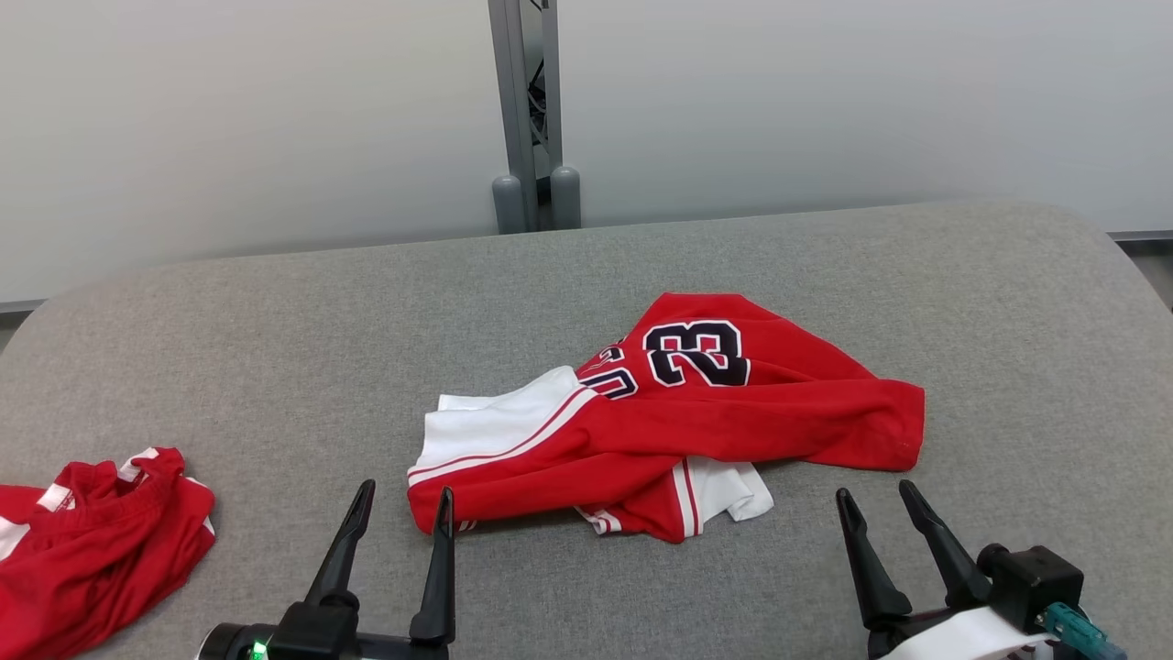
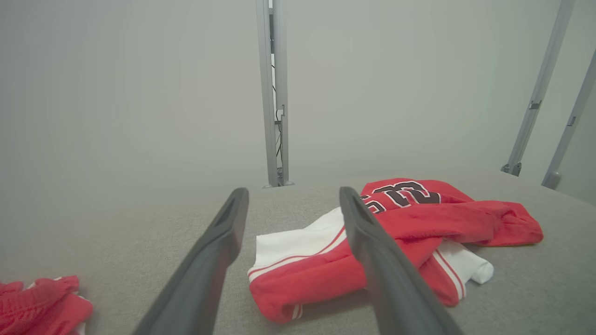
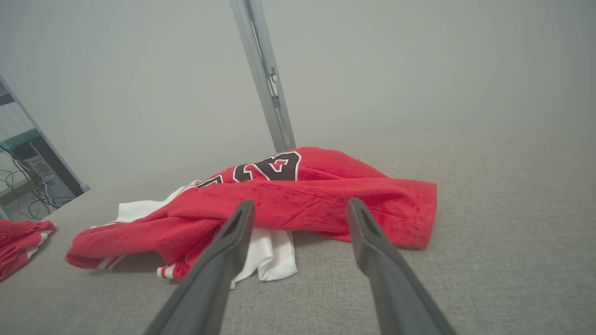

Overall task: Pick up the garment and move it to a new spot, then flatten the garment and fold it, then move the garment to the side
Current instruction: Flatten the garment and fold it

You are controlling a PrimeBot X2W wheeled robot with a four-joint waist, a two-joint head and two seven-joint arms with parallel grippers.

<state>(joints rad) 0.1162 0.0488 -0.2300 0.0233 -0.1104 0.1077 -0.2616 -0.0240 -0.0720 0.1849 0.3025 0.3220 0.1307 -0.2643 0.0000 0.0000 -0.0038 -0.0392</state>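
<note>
Soft, even, bright light falls from above. The head view is sharp throughout. There the crumpled red-and-white jersey with a dark number [image 1: 678,412] throws only a thin, diffuse shadow along its near side onto the grey fabric-covered table [image 1: 275,321], whose far edge bows and far corners round off with lens distortion. Both wrist views look milky and low in contrast; the left gripper [image 2: 292,197] has long dark fingers [image 2: 209,265] that blur toward the picture's bottom, and the slim grey metal posts [image 2: 535,93] beyond the table's far right corner lean

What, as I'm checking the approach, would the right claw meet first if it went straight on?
Probably the red jersey: the open right claw points at its near fold, though height above it is unclear.
</note>
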